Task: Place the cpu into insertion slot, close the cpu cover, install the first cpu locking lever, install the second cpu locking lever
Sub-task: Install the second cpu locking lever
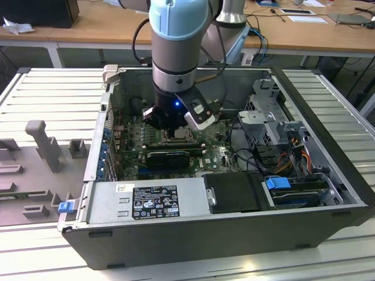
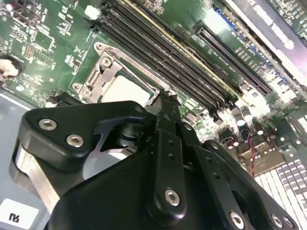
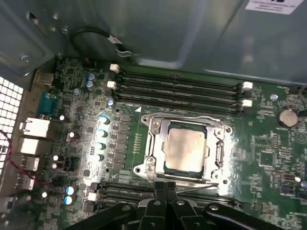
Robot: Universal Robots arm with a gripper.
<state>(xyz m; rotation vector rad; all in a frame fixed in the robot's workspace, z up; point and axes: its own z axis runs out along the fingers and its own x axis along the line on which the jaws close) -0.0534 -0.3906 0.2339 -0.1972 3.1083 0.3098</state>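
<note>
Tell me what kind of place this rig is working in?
Probably a lab or workshop test bench. An open computer case lies on a ribbed metal table, wooden desks with papers stand behind it, and the gripper sits at the cpu in the insertion slot.

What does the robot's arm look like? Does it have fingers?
The arm is a fat round tube with a light blue cap and a silver and black band, and a small blue light glows on its black wrist. Black cables loop behind it. Its gripper is black, with thin flat fingers held by shiny silver screws.
</note>
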